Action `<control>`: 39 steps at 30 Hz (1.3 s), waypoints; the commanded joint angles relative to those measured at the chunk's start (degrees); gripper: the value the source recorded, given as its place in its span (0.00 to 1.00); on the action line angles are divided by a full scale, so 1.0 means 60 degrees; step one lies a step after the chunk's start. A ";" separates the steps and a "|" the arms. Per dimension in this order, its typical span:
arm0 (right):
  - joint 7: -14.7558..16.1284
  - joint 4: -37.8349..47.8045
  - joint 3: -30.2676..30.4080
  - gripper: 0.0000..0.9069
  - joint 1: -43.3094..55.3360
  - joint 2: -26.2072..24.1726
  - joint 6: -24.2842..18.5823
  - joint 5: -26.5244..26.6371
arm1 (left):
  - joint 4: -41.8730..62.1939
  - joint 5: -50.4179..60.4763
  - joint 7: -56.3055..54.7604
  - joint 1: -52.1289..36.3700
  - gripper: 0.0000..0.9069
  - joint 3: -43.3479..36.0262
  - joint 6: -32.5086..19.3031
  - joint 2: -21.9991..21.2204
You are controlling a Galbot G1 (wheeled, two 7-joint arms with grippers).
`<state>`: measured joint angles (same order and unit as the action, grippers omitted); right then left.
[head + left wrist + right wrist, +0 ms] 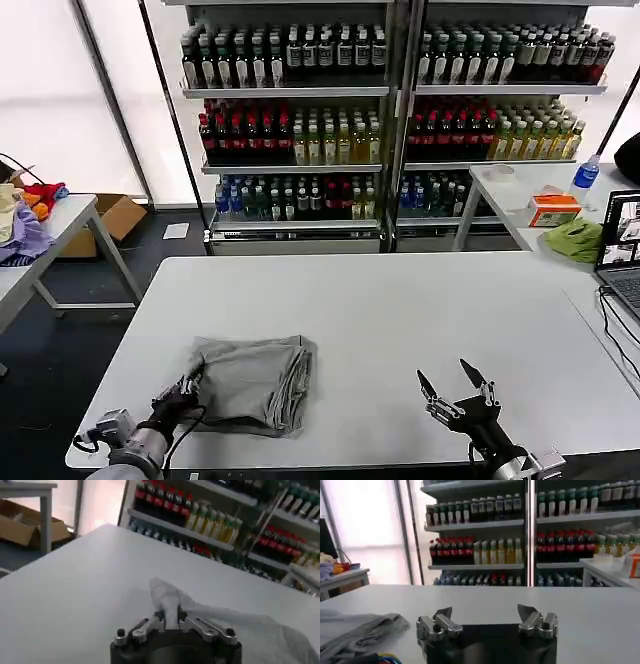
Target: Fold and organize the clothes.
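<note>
Left gripper (171,621) pinches shirt (250,382) corner at near table (400,300) edge; thin pinch may slip, undoing fold. Right gripper (452,384) fingers apart, idle.

A white desk (400,300) carries the folded light grey shirt (250,380), lying flat near its front left edge; the desk's far half shows bare.

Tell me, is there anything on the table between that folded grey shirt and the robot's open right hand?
No. In the head view, only bare white table lies between the grey shirt and the right gripper, whose fingers are spread open.
</note>
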<state>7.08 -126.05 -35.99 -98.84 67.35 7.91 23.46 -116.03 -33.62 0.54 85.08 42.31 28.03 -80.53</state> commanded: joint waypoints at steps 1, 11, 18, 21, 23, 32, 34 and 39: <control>-0.0019 -0.0073 -0.0042 1.00 -0.0014 -0.0045 0.0001 0.0089 | -0.0581 -0.2093 -0.0149 -0.0164 0.02 0.3212 -0.0115 0.0931; 0.0113 -0.0323 -0.0053 1.00 -0.0214 -0.0081 -0.0134 0.0103 | -0.1669 -0.3622 -0.0626 0.0499 0.01 0.4255 0.0475 0.2720; 0.0074 -0.0323 -0.0117 1.00 -0.0615 -0.0052 -0.0276 0.0093 | -0.2671 -0.3594 -0.1859 -0.0052 0.01 0.0601 0.0809 0.2177; 0.0041 -0.0289 -0.0065 1.00 -0.0701 0.0049 -0.0323 0.0027 | -0.2398 -0.3426 -0.2356 -0.0380 0.02 -0.1776 0.0618 0.1620; 0.0025 -0.0283 -0.0041 1.00 -0.0732 0.0079 -0.0338 -0.0029 | -0.2027 -0.3329 -0.2491 -0.0857 0.02 -0.3086 0.0395 0.1198; -0.0264 -0.0290 -0.0094 1.00 -0.0617 0.0192 0.0102 -0.0051 | 0.1131 -0.3232 -0.2852 -0.3001 0.02 -0.6285 -0.0604 0.0047; -0.0480 -0.0223 -0.0034 1.00 -0.0492 0.0225 0.0267 -0.0045 | 0.1394 -0.3283 -0.2985 -0.3091 0.02 -0.6539 -0.0736 -0.0219; -0.1425 0.0164 0.0696 1.00 0.0478 0.0132 0.1288 0.1112 | 0.1255 -0.3139 -0.2783 -0.2922 1.00 -0.6446 -0.0667 -0.0418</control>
<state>4.66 -126.99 -35.69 -101.23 68.39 8.89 23.66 -116.68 -53.17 -14.75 73.41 18.72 26.35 -77.62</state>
